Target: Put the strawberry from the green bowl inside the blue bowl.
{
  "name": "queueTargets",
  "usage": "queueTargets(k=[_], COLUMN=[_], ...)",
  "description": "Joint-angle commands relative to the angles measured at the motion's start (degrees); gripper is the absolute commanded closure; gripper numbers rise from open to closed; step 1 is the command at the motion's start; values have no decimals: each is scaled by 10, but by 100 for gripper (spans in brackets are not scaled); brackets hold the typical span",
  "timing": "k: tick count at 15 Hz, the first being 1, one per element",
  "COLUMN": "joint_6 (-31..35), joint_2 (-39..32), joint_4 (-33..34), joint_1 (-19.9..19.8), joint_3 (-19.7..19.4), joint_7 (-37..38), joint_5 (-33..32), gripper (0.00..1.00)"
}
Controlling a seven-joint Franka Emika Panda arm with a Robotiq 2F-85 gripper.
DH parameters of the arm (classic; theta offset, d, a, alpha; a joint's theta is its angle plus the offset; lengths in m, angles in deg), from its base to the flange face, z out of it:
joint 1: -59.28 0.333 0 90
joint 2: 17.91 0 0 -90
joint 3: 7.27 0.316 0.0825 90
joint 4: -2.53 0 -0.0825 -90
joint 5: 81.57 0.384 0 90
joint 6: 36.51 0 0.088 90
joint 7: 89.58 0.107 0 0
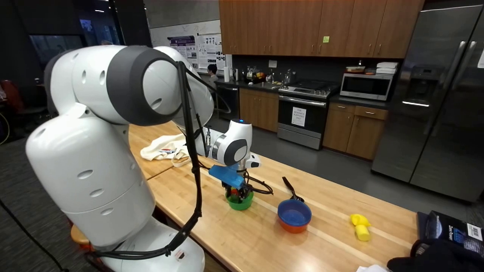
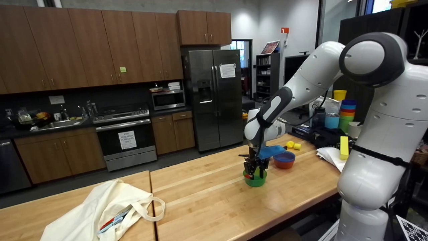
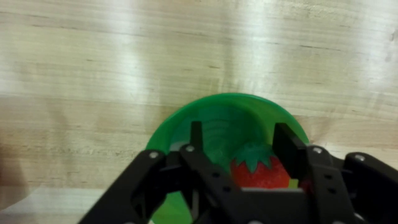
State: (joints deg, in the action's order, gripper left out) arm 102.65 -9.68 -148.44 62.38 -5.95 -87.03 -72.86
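While pincer (image 3: 238,132) gapes — leafy strawberry (image 3: 259,174) in round green bowl (image 1: 240,204).

Brown cabinets (image 1: 317,28) above stove (image 1: 314,119); grey floor (image 1: 325,162).

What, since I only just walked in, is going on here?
A robot has its claw down in the green bowl, jaws apart. The strawberry lies in that bowl, close to one jaw but not clamped. It is meant for the blue bowl, which sits nearby in an orange bowl.
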Motion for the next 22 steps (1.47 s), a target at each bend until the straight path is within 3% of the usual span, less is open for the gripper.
queueTargets(k=[1,3,8,15,22], joint_6=[-4,-4,-1,1,2], joint_2=[-3,-8,-18,-37,-55], joint_4=[12,18,33,49,70], joint_1=[-1,-1,4,9,11], joint_3=[0,0,5,15,16], joint_7=[-9,-8,-9,-10,-30], joint_5=[8,5,11,9,34], gripper=[8,0,1,10,7])
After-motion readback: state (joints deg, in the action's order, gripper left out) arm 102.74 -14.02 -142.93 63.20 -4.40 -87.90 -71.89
